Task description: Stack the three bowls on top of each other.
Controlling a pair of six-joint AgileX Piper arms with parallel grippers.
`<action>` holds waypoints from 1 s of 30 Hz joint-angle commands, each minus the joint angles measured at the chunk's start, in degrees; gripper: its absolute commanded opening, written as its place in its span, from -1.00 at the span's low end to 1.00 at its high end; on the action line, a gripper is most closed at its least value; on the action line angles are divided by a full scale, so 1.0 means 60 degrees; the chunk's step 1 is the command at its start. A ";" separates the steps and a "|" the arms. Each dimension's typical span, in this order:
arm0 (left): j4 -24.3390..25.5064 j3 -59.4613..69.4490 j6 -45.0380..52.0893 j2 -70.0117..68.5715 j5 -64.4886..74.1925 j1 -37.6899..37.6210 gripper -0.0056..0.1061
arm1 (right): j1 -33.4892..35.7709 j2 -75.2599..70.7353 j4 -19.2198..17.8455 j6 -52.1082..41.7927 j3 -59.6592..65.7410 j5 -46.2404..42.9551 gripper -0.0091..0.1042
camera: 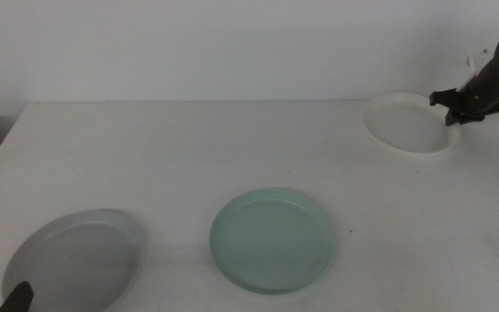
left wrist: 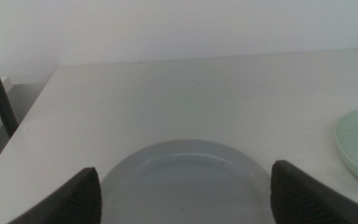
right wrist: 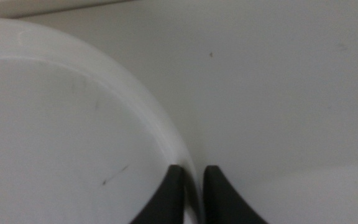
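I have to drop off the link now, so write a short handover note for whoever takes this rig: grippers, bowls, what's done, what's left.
Right gripper: at the table's far right, jaws closed on the white bowl's rim, one inside, one outside.
Left gripper: open, waiting at the near left over the grey bowl.
Mint green bowl: near centre, alone on the table.
Done: no bowl is stacked yet.
Left: lift the white bowl onto another, then add the third.

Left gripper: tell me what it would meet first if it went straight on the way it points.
The grey bowl. The left gripper, jaws wide apart, has it between and just ahead of them. Past it the table looks bare; depth is unclear.
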 commanded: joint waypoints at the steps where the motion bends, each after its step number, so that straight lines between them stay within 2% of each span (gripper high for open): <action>1: -0.0108 -0.0047 -0.0100 -0.0125 -0.0702 -0.0064 0.98 | -0.0052 -0.0892 -0.0061 -0.0140 -0.0310 -0.0024 -0.86; 3: -0.0108 -0.0047 -0.0100 -0.0125 -0.0702 -0.0064 0.98 | -0.0052 -0.1142 0.0148 -0.0164 -0.0297 0.0055 -0.86; 8: -0.0108 -0.0047 -0.0100 -0.0125 -0.0702 -0.0064 0.98 | 0.0036 -0.1910 0.1549 -0.0841 -0.0267 0.0763 -0.86; 11: -0.0108 -0.0047 -0.0100 -0.0125 -0.0702 -0.0064 0.98 | 0.0293 -0.2415 0.2021 -0.1085 -0.0187 0.1256 -0.86; 18: -0.0108 -0.0047 -0.0100 -0.0125 -0.0702 -0.0064 0.98 | 0.1102 -0.4556 0.1801 -0.1095 0.1874 0.0803 -0.86; 22: -0.0108 -0.0047 -0.0100 -0.0125 -0.0702 -0.0064 0.98 | 0.1478 -0.6461 0.1816 -0.1134 0.4698 -0.0488 -0.86; 30: -0.0108 -0.0047 -0.0100 -0.0125 -0.0702 -0.0064 0.98 | 0.2685 -0.9157 0.2642 -0.1097 0.9486 -0.3064 -0.86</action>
